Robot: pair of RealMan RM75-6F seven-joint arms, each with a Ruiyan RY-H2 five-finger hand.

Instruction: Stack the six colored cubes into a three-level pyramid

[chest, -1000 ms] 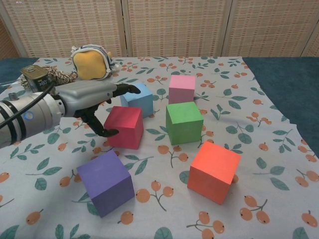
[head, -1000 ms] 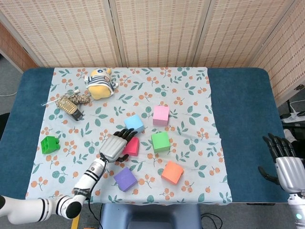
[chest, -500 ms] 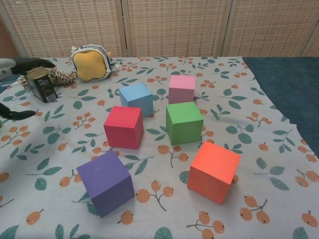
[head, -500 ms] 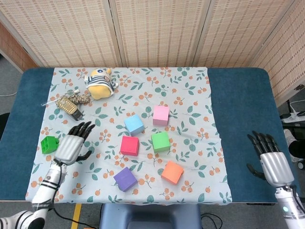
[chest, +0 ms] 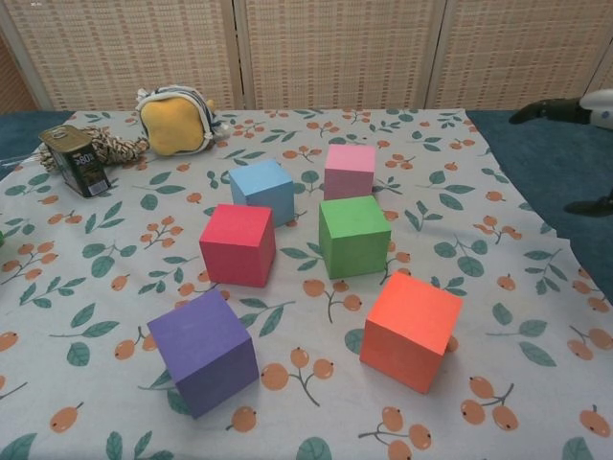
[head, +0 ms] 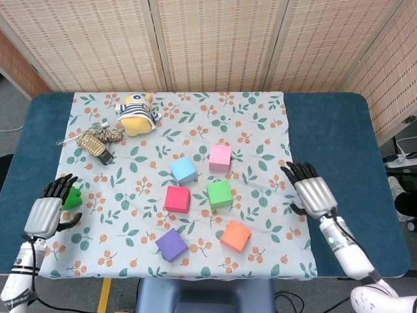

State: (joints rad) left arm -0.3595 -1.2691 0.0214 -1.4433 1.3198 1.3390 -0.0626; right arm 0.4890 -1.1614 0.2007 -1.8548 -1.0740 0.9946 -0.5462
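Observation:
Six cubes lie apart on the floral cloth: light blue, pink, red, green, orange and purple. None is stacked. My left hand hovers at the table's left edge, fingers spread, holding nothing. My right hand hovers over the cloth's right edge, fingers spread and empty, right of the green cube; only its fingertips show in the chest view.
A yellow plush toy sits at the back left, with a small tin and rope beside it. A green toy block lies by my left hand. Blue table flanks the cloth.
My left hand has pulled back from the red cube to the table's left edge. My right hand has moved in from the far right to the cloth's right edge.

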